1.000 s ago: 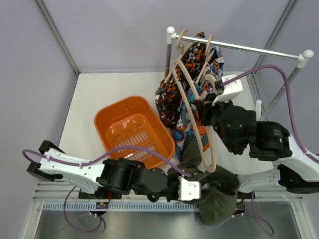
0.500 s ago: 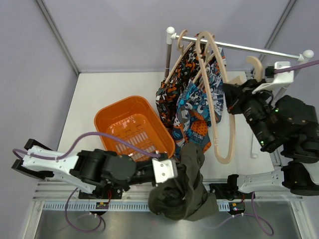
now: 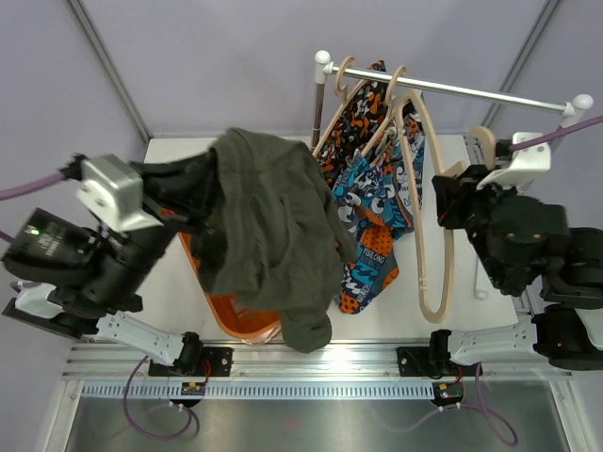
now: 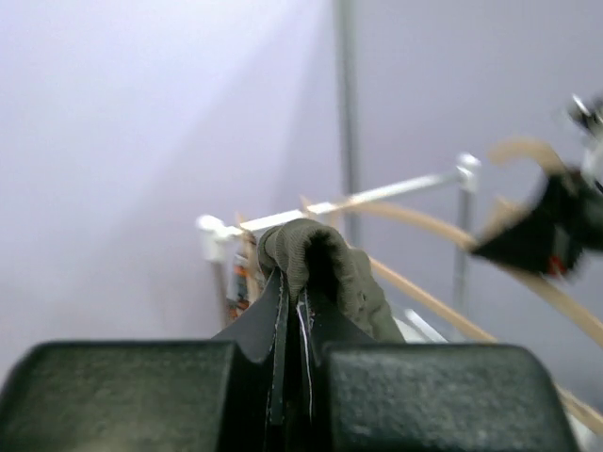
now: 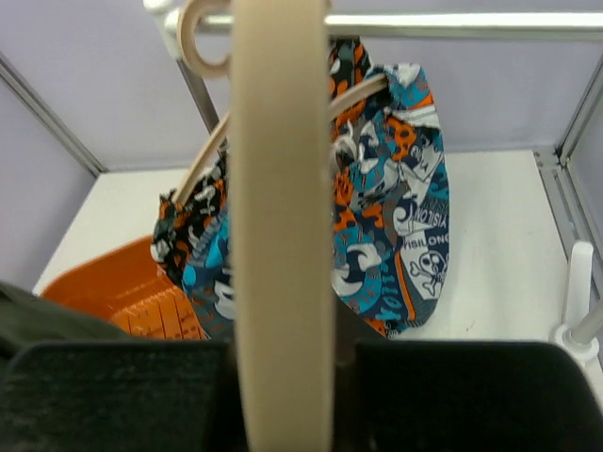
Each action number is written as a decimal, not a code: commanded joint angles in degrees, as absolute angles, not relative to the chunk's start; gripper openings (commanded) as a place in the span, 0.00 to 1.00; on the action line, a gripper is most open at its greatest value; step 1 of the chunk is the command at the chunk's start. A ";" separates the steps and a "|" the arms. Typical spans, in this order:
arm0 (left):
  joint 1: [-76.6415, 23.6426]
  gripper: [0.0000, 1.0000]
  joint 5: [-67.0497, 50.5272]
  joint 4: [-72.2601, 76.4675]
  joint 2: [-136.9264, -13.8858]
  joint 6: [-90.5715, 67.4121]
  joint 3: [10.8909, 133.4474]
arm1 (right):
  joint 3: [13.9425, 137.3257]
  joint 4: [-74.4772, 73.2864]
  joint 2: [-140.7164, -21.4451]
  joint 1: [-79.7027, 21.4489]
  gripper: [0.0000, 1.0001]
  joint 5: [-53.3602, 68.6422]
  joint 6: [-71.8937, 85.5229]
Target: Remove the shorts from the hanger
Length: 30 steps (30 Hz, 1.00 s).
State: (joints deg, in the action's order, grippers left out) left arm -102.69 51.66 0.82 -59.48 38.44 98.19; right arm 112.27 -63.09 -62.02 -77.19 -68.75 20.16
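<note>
My left gripper (image 3: pixel 184 193) is raised high and shut on the dark olive-green shorts (image 3: pixel 268 235), which hang free from it over the basket. In the left wrist view the jaws (image 4: pixel 292 320) pinch a fold of the olive cloth (image 4: pixel 325 264). My right gripper (image 3: pixel 450 202) is shut on a bare wooden hanger (image 3: pixel 435 273), held off the rail at the right; the hanger (image 5: pixel 283 188) fills the right wrist view between my jaws (image 5: pixel 283 377). The blue-orange-white swirl shorts (image 3: pixel 377 212) and the orange-black-white blotch shorts (image 3: pixel 356 118) hang on hangers from the rail.
The metal rail (image 3: pixel 490 94) runs along the back right on posts. An orange basket (image 3: pixel 243 320) sits left of centre, mostly hidden under the olive shorts; it also shows in the right wrist view (image 5: pixel 122 292). A white post (image 5: pixel 577 301) stands at the right. Grey walls enclose the table.
My left gripper has lifted the olive shorts from the front edge up and to the left, over the basket. My right gripper has kept the bare hanger and drifted slightly.
</note>
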 commanded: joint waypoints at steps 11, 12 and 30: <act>-98.71 0.00 56.78 26.29 -58.90 64.10 100.75 | 105.47 -78.31 -61.35 -76.73 0.00 -64.69 39.90; -98.09 0.00 56.86 23.93 -58.10 61.90 99.77 | 105.47 -78.40 -61.17 -76.73 0.00 -64.60 39.99; -62.06 0.00 35.60 -19.51 -59.24 2.65 83.33 | 104.33 -88.76 -59.15 -76.82 0.00 -65.56 49.65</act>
